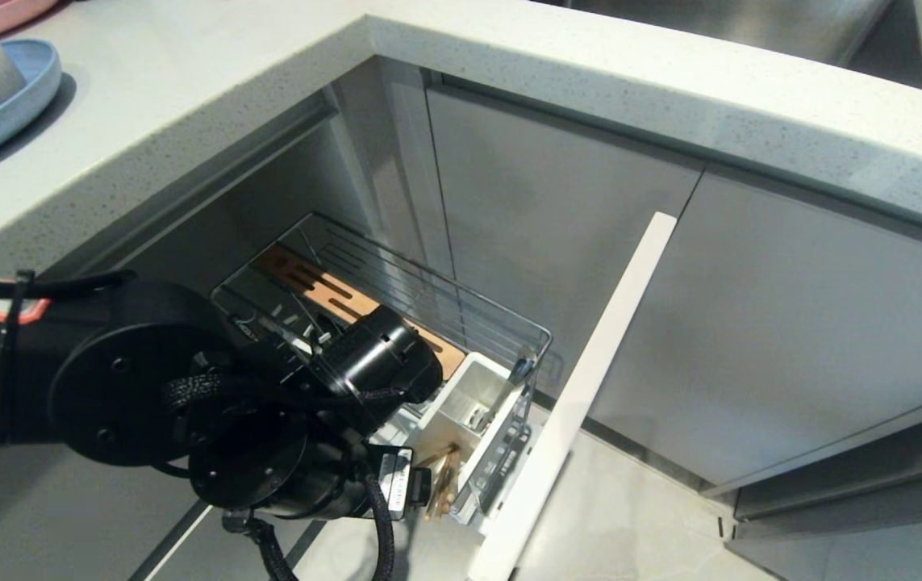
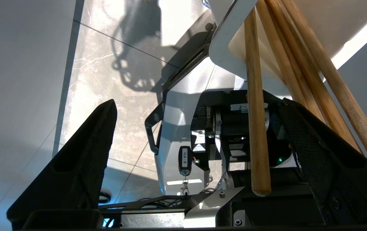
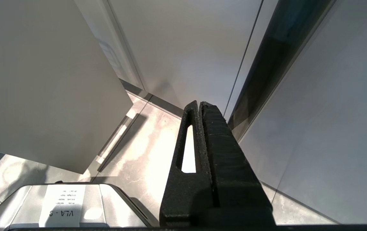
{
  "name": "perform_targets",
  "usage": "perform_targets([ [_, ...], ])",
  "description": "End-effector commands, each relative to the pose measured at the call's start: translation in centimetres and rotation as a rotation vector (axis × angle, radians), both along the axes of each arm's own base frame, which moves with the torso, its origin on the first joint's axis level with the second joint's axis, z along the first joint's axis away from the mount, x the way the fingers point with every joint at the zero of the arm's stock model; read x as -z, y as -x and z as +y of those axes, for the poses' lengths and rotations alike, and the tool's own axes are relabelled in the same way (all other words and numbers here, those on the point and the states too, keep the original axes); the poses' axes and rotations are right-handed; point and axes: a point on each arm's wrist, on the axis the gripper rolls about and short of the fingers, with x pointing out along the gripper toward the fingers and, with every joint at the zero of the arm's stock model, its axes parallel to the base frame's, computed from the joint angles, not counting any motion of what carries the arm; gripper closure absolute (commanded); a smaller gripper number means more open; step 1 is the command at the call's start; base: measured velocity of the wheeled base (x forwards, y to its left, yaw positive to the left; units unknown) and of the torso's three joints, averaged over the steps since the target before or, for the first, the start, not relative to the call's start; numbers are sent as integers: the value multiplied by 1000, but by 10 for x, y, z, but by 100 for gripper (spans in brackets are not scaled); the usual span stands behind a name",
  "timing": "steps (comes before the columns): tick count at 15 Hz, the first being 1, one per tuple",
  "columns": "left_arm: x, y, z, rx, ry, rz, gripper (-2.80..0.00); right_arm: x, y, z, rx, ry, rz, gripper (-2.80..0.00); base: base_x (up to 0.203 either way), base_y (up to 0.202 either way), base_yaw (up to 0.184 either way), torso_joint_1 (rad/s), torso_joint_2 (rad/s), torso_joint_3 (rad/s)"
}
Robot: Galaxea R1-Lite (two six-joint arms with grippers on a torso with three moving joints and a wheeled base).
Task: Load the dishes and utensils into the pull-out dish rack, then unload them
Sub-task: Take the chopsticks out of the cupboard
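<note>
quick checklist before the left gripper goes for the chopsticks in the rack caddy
1. Pull-out dish rack drawn out of the cabinet: ok.
2. Chopsticks standing in the white caddy, tops within reach: ok.
3. Left gripper open wide enough to take them: ok, one stick already sits between the fingers.
4. Both sticks of the pair lined up inside the fingers: not ok, the others lean outside by the far finger.
5. Right gripper shut and parked away from the rack: ok.
6. Spoons in the caddy clear of the grasp: cannot tell.
</note>
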Motion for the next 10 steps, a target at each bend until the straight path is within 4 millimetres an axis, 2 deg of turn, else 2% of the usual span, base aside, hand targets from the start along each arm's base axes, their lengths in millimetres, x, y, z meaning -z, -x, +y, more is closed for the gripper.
perform_targets([
  [1,1,0,0,-7,-5,3,-280,1,0,0,-1,0,-3,0,0,0,0,0,0,0],
  [4,1,0,0,-7,-5,3,-280,1,0,0,1,0,-3,0,0,0,0,0,0,0],
  [5,1,0,0,-8,-3,2,0,0,0,0,0,0,-4,0,0,0,0,0,0,0],
  [10,0,0,-1,-6,5,-3,0,1,0,0,-1,0,-3,0,0,0,0,0,0,0],
])
